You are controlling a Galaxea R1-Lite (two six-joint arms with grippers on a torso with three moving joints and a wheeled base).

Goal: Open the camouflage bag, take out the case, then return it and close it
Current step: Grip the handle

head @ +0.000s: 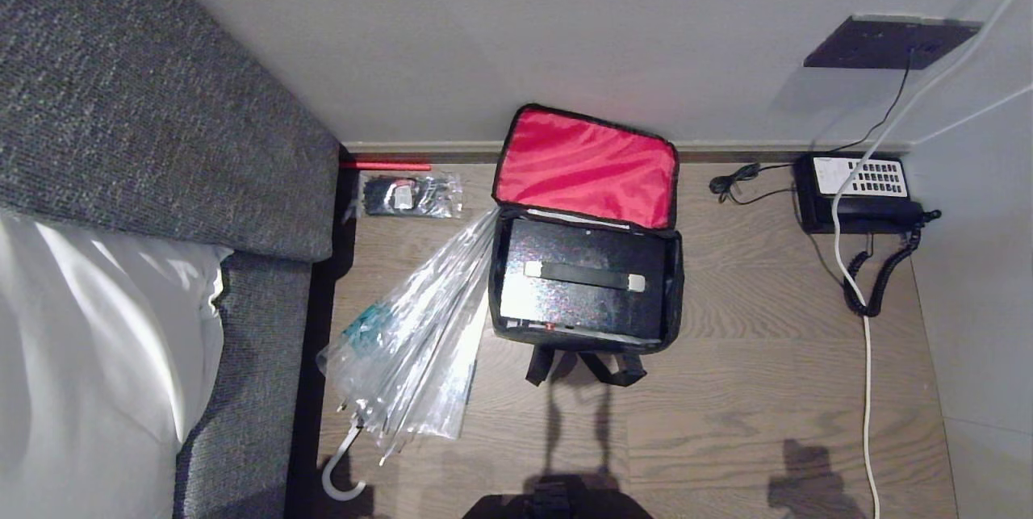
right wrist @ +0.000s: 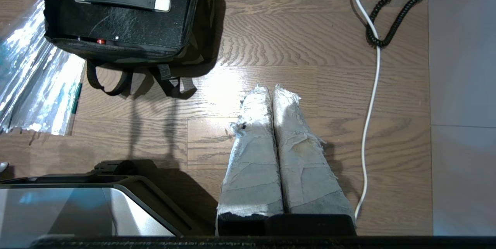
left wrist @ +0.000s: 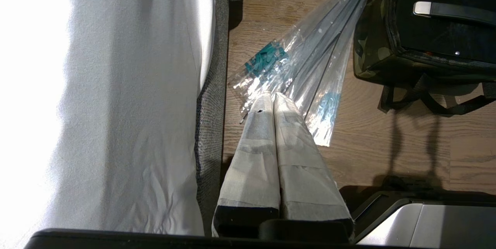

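The left gripper [left wrist: 273, 100] hangs shut and empty above the clear umbrella [head: 420, 325], the camouflage bag [head: 674, 277] sits open on the wood floor [head: 767, 390], red lid against the wall, the case [head: 581, 277] lying flat inside, handle running left-right, and the right gripper [right wrist: 272, 92] hangs shut, empty.

The head view looks steeply down at the floor and camouflage bag [head: 587, 277]. Both wrist views hang low beside it, facing floorward; all three share the bag, probably its near edge.
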